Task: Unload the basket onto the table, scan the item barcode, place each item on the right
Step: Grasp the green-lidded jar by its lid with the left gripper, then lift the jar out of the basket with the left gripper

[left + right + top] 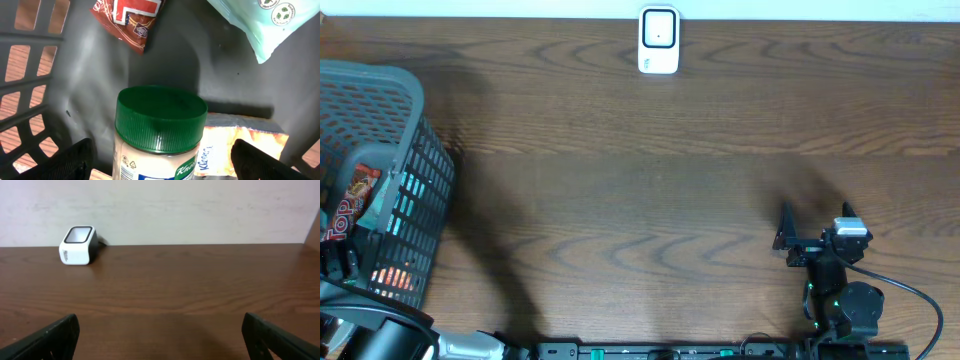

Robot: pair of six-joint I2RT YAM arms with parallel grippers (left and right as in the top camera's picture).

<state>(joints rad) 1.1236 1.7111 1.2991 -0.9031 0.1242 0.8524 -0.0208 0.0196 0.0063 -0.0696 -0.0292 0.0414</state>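
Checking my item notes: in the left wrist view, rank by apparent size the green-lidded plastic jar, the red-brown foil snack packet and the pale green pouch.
1. green-lidded plastic jar, though it sits nearest the camera.
2. pale green pouch, cut off by the frame.
3. red-brown foil snack packet, also cut off, so this pair is unsure.

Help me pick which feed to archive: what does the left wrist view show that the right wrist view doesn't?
Only left wrist: the inside of the grey basket, with a green-lidded jar, a red snack packet, a pale green pouch and an orange packet.
Only right wrist: the white scanner on the wooden table by a pale wall.
Both: dark fingers at the lower corners, the left end effector and right end effector each open, gripping nothing.
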